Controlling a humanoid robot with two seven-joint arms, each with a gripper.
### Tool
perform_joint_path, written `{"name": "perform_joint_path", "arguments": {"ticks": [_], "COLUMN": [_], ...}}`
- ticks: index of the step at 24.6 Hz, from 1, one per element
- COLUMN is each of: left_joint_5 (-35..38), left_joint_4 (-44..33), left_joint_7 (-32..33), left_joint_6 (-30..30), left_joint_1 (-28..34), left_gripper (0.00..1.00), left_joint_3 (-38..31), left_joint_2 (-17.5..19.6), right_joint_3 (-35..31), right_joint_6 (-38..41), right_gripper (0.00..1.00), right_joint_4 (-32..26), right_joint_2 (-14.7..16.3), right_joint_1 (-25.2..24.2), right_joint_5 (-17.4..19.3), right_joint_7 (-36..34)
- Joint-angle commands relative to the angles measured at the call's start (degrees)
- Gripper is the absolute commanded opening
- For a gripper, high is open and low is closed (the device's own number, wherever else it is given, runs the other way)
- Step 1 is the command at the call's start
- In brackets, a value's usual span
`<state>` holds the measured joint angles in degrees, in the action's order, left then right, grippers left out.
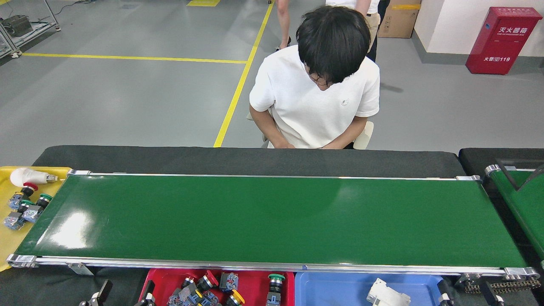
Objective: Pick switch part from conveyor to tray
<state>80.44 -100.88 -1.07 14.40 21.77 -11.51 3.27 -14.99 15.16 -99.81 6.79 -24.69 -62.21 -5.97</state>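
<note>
From the head view, the long glossy dark-green conveyor (272,221) with silver rails lies bare, no switch part on it. Push-button switch parts sit in the red plastic tray (255,280) at its near edge and the yellow tray (10,242) at its left end. Left tool (123,297) barely peeks in, right tool (467,295) likewise; their grip cannot be told. A waiting step, seemingly; the next move needs a part arriving.

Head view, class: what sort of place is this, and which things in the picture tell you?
Probably a factory or workshop floor: a long green conveyor with metal rails, trays of switch parts beside it, and yellow floor lines on grey concrete.
</note>
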Motion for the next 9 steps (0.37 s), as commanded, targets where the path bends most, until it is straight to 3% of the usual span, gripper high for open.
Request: {"name": "perform_joint_path", "arguments": {"ticks": [1,9], "left_joint_5": [0.2,0.2], "left_joint_4": [-0.8,-0.7], "left_joint_7": [0.1,-3.2], "left_joint_6": [0.2,-1.6], "left_joint_1": [-0.6,-1.3], "left_gripper": [1.0,1.0], "left_joint_3": [-0.4,-2.2], "left_joint_2": [0.3,0.3], "right_joint_3": [-0.5,-0.5], "right_joint_6": [0.4,0.5], "right_gripper": [0.99,0.99], "right_joint_4": [-0.4,-0.5], "right_joint_2": [0.2,0.2], "right_joint_1": [0.3,0.3], "right_joint_5": [0.1,0.1], "right_joint_7": [0.0,0.0]}}
